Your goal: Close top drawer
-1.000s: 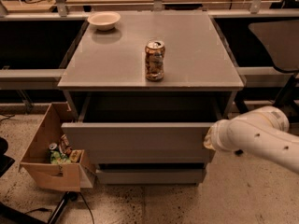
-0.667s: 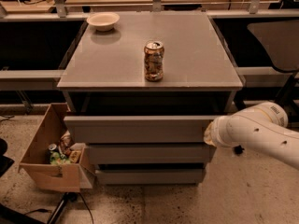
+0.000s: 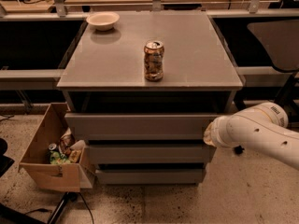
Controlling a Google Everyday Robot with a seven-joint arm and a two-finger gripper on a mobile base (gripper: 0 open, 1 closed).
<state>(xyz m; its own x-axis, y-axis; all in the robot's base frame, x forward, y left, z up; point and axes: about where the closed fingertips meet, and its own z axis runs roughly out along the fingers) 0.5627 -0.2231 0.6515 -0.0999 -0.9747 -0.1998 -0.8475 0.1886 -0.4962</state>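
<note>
pincer: hidden behind arm at top drawer right end | arm: cropped

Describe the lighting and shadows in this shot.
Camera view: warm light from above; the matte grey cabinet top shows a soft sheen; the cream bowl casts a soft shadow toward the camera; the cavity above the wide grey top drawer is black; the white arm's gripper, at that drawer's right end, is well lit.

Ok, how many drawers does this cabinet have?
3, stacked under the tabletop: the top drawer, sticking out furthest; the middle drawer below it; the bottom drawer lowest. The gripper is at the top drawer's right end. None looks hidden.
</note>
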